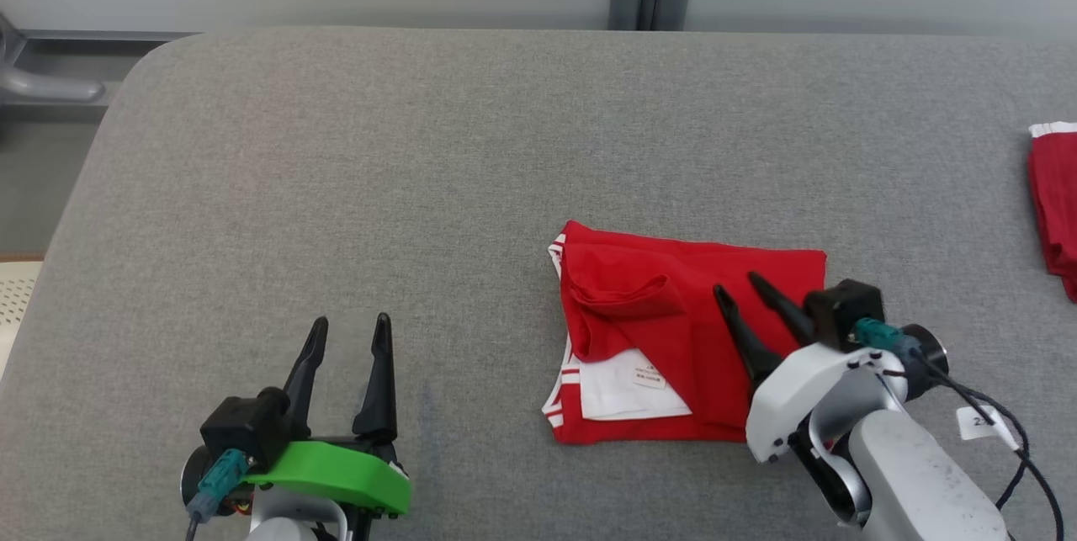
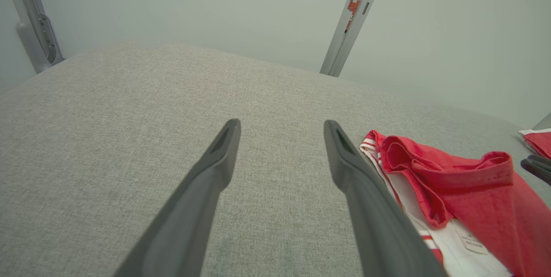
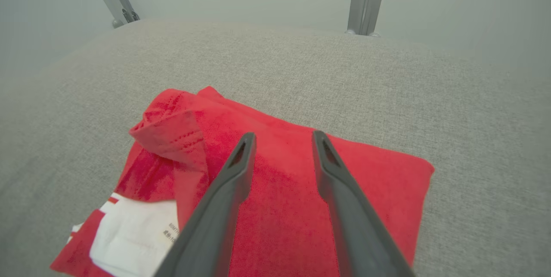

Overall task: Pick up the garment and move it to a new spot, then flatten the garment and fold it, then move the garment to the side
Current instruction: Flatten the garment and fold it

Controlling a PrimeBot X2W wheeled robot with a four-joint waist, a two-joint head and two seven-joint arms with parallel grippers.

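Garment (image 1: 665, 305) lies loosely folded, centre-right; right gripper (image 1: 734, 282) hovers over it, jaws apart, empty; moving aside remains.

My fingers (image 1: 376, 381) are black; the garment (image 1: 673, 297) red, white inside (red-and-white striped trim); the table (image 1: 336, 188) flecked grey.

A: Where does the garment (image 1: 673, 339) lie?
B: Folded on the grey bench (image 1: 421, 188), right of the middle. It is red, with its white inside and a label (image 1: 649, 376) showing at the near left.
A: And the claws?
B: The right claw (image 1: 735, 283) is over the garment's right half, fingers parted, with nothing between them. The left claw (image 1: 351, 320) is spread wide over bare bench at lower left. Another red cloth (image 1: 1056, 196) lies at the right edge.
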